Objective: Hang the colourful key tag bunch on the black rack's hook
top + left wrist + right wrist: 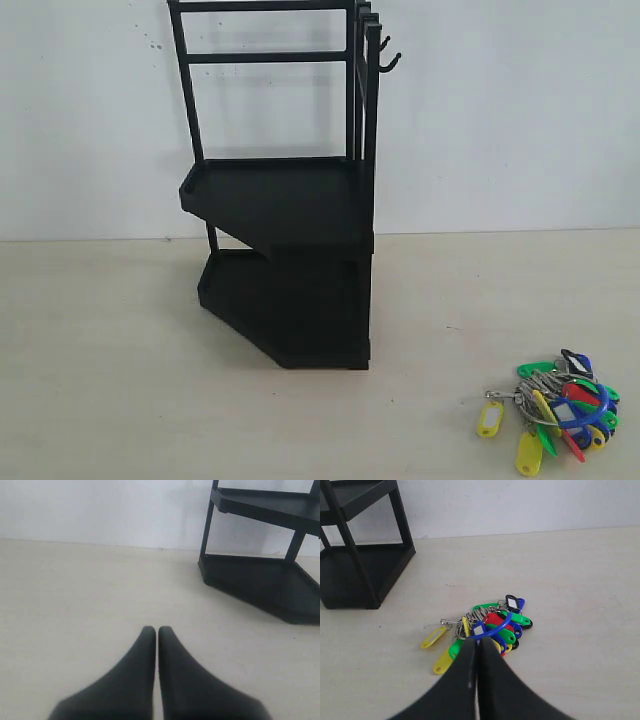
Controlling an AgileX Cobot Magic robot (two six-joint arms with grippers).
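The colourful key tag bunch (558, 405) lies flat on the table at the front right, with its yellow, green, red and blue tags spread out and its blue loop (590, 408) on top. The black rack (290, 250) stands at the back centre, and its small hooks (388, 58) stick out at the upper right. Neither gripper shows in the exterior view. In the right wrist view my right gripper (477, 643) is shut and empty, with the bunch (490, 622) just beyond its tips. My left gripper (156, 629) is shut over bare table, and the rack's base (260, 580) stands ahead of it.
A white wall (500, 120) rises right behind the rack. The pale tabletop (100, 380) stretches to both sides of the rack. The rack's lower tray (360, 570) is near the bunch in the right wrist view.
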